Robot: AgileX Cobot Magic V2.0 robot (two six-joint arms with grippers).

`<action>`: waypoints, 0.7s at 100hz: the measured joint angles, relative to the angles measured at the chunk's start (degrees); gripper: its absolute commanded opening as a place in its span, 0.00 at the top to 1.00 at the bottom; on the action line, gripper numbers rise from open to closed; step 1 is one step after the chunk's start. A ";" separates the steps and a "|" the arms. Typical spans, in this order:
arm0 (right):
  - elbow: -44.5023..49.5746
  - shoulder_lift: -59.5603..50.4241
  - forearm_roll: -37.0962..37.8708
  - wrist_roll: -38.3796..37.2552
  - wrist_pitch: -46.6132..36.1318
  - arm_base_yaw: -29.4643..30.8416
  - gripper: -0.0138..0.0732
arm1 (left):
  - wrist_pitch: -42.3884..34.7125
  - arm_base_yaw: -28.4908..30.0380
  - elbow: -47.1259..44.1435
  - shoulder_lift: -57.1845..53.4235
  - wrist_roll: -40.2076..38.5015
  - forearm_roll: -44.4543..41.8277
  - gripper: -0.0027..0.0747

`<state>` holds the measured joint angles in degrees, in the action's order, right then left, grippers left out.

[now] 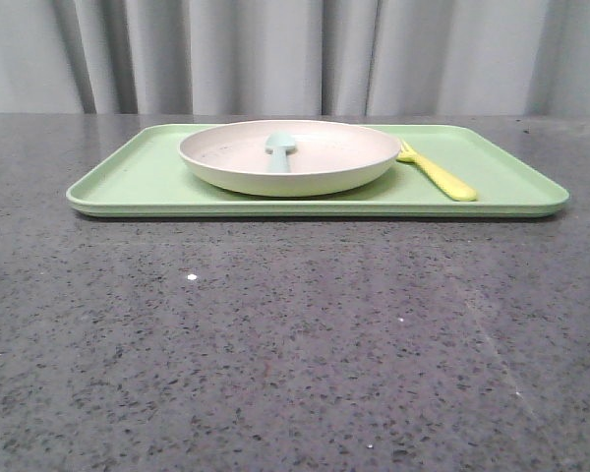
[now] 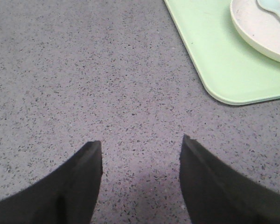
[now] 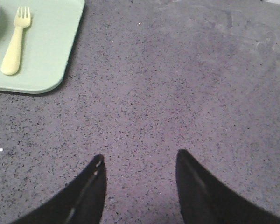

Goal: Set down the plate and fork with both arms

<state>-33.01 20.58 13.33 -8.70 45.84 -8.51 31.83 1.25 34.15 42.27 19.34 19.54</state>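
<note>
Front view: a light-green rectangular tray [image 1: 128, 182] lies on a dark grey speckled table [image 1: 295, 344], with pale grey curtains [image 1: 275, 54] hanging behind it. On the tray sits the plate [image 1: 334, 157] — round, shallow, cream-coloured, with a raised rim. A pale blue spoon [image 1: 279, 149] rests inside the plate. Just to the right of the plate, also on the tray, lies the fork [image 1: 441, 175], pastel yellow, its tines close to the plate's rim and its handle angled toward the tray's front right. No arm shows in this view.

In the left wrist view, the left gripper [image 2: 141, 147] hangs over bare table, its two black fingers spread wide with nothing between them. One rounded corner of the tray and part of the plate with the spoon show near it, apart from the fingers.

In the right wrist view, the right gripper [image 3: 139, 158] is likewise spread wide and empty — over bare table, well apart from the fork lying on the tray's corner.
</note>
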 measured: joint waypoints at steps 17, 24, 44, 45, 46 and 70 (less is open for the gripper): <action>0.04 0.00 0.21 0.00 -0.13 0.00 0.47 | 0.00 0.00 0.00 0.00 0.00 0.00 0.49; 0.04 0.00 0.21 0.00 -0.26 0.00 0.57 | 0.00 0.00 0.00 0.00 0.00 0.00 0.50; 0.14 0.00 0.21 0.00 -0.48 0.00 0.95 | 0.10 0.00 0.00 0.00 0.00 0.00 0.71; 0.14 0.00 0.21 0.00 -0.46 0.00 0.96 | 0.10 0.00 0.00 0.00 0.00 0.00 0.73; 0.14 0.00 0.21 0.00 -0.46 0.00 0.98 | 0.10 0.00 0.00 0.00 0.00 0.00 0.75; 0.14 0.00 0.21 0.00 -0.46 0.00 0.98 | 0.10 0.00 0.00 0.00 0.00 0.00 0.99</action>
<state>-32.87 20.58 13.54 -8.70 45.38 -8.51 31.92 1.25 34.15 42.27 19.34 19.54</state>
